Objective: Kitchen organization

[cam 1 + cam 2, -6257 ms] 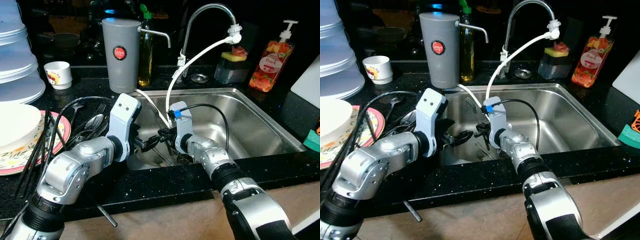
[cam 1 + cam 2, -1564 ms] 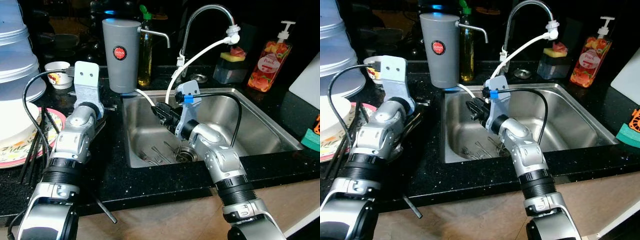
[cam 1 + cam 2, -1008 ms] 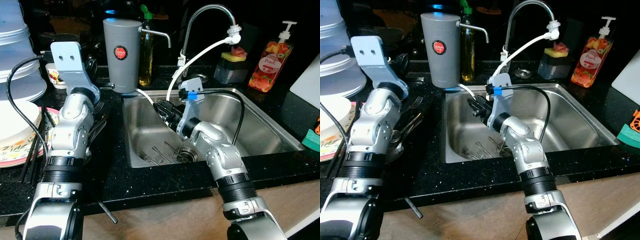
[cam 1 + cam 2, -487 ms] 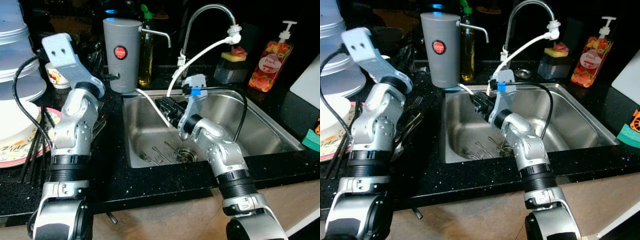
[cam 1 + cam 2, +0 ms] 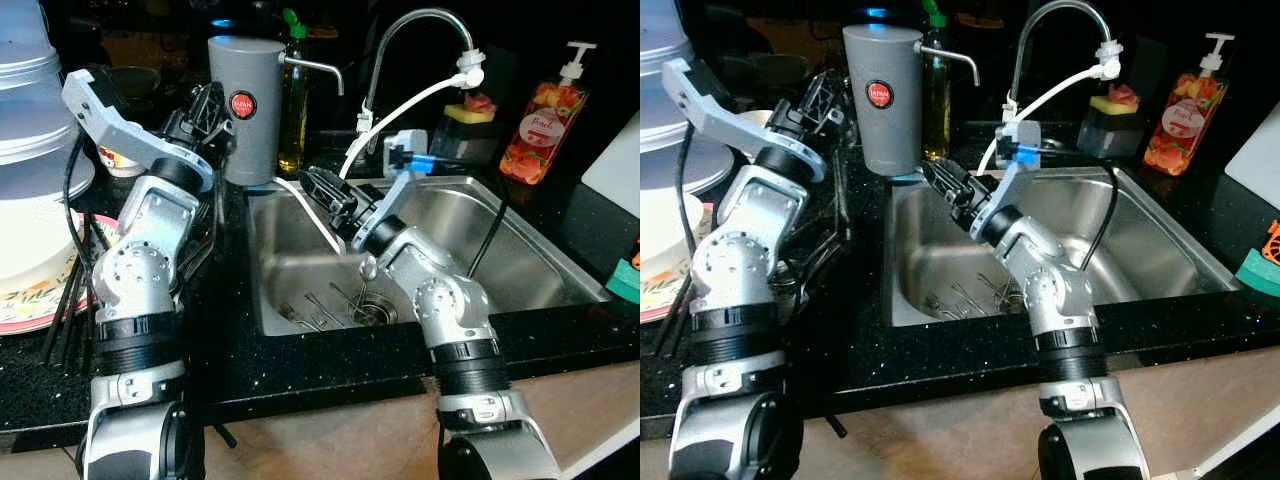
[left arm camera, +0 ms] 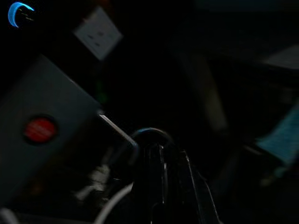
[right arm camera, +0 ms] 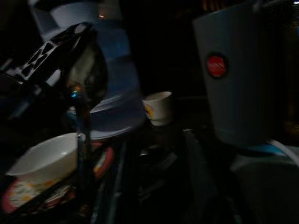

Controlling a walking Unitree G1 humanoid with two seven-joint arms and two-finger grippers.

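A grey canister (image 5: 244, 110) with a red badge stands on the black counter behind the sink's left corner. My left gripper (image 5: 207, 108) is raised beside its upper left side, shut on a thin metal utensil (image 6: 117, 130). My right gripper (image 5: 322, 187) hangs over the back left corner of the steel sink (image 5: 520, 260), pointing left. It holds nothing. Several more pieces of cutlery (image 5: 320, 305) lie on the sink floor near the drain.
Stacked white containers (image 5: 35, 120) and a bowl (image 5: 30, 250) on a patterned plate fill the left counter. A small cup (image 7: 159, 108) stands behind them. The faucet (image 5: 420, 20) with its white hose, an oil bottle (image 5: 292, 100) and a soap dispenser (image 5: 545, 115) line the back.
My left gripper has climbed from counter height to beside the canister's top. My right gripper has lifted out of the sink and swung left toward its back corner.
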